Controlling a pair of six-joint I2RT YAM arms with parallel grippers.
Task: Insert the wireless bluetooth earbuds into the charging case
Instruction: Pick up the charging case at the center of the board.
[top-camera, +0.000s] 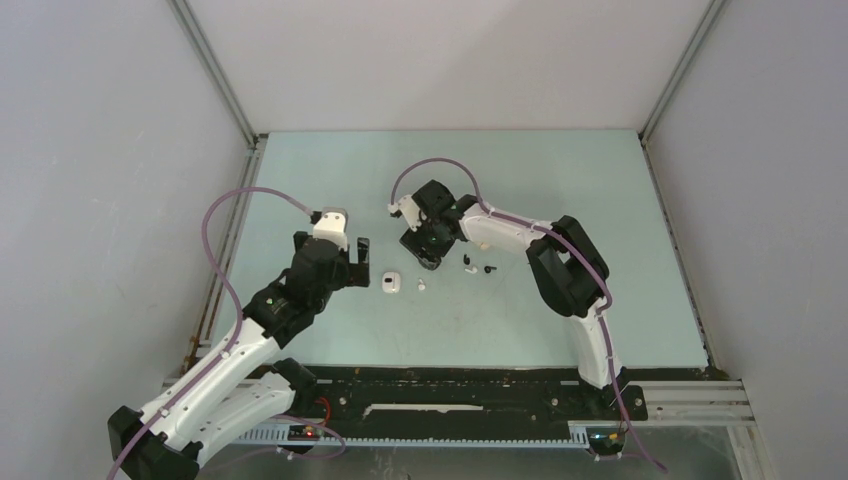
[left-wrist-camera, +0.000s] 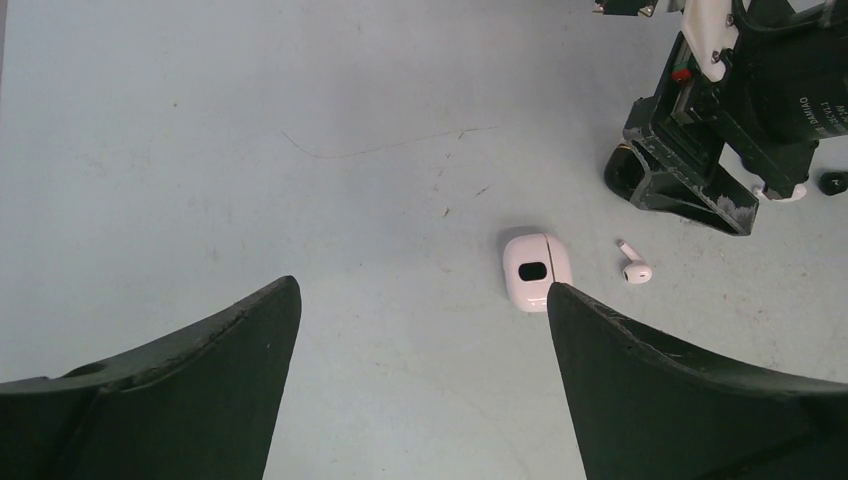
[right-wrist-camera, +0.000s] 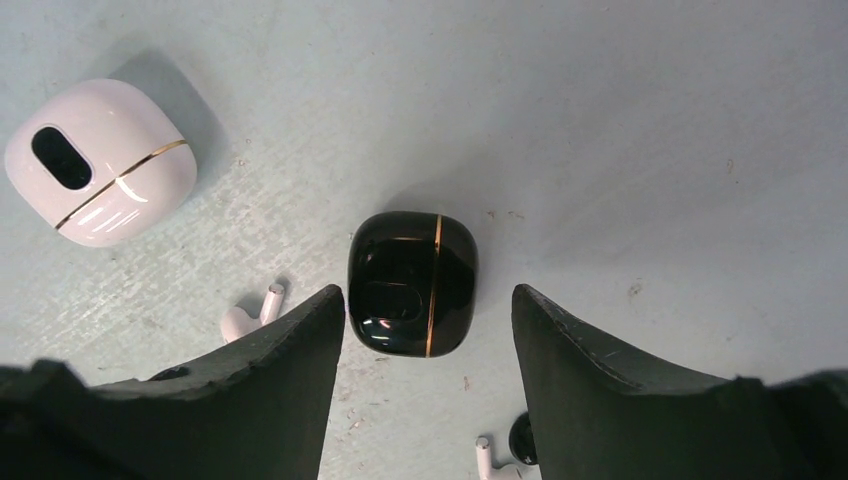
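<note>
1. Step: grasping a case. Your right pincer (right-wrist-camera: 428, 290), part open, straddles the shut black case (right-wrist-camera: 412, 283) on the table (right-wrist-camera: 650, 120), w/o grip yet.
2. Nxt: close squarely; lid then needs opening.
3. Left pincer (left-wrist-camera: 422, 285): wide open, empty, near white case (left-wrist-camera: 535, 270).
4. White earbud (right-wrist-camera: 250, 315) lies beside one right finger; don't nudge it.

top: overhead, far | wrists: close, downward — both share white case (left-wrist-camera: 535, 270)
</note>
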